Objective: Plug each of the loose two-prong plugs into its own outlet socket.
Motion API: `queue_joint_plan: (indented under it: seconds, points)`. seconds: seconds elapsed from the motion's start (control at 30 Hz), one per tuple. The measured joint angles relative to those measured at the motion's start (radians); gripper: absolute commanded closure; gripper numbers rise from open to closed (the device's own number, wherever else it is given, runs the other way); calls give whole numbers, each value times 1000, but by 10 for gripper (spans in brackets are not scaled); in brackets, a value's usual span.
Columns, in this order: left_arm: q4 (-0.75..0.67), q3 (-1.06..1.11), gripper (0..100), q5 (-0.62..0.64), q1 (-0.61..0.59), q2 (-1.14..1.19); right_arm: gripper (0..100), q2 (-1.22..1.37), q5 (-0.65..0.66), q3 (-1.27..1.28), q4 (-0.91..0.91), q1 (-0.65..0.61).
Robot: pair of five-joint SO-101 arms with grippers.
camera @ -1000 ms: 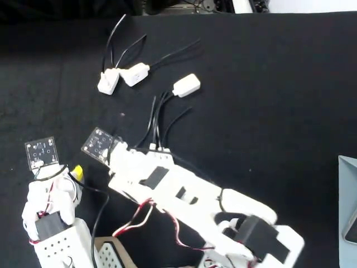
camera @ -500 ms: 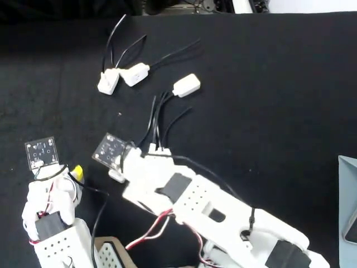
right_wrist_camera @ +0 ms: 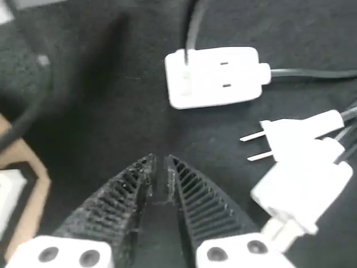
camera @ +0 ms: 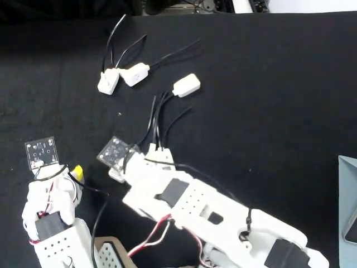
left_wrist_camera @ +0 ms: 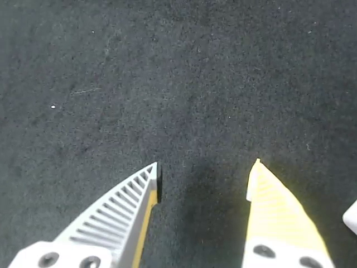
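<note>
Right wrist view: right end effector pressed together, low beside outlet socket; left end effector spread.

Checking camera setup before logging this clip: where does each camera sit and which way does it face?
High view: fixed above, looking down on the black table; left arm at lower left, right arm stretched diagonally.
Left wrist view: on the left arm, looking past its open left gripper at the table.
Right wrist view: on the right arm, looking past its shut right gripper at an outlet socket and two-prong plugs.
Shared: high and right wrist views both show those plugs by the right arm's tip.
</note>
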Motion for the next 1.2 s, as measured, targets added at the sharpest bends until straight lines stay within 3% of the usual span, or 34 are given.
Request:
queue_joint_plan:
  seconds: [0.33, 0.8, 1.2]
  points:
    - [0, 0, 744, 0, 0, 0, 985, 81, -68, 8, -144, -37]
    - [0, 0, 744, 0, 0, 0, 985, 563, -71, -310, -218, 160]
    - [0, 0, 744, 0, 0, 0, 985, 687, -71, -370, -753, 313]
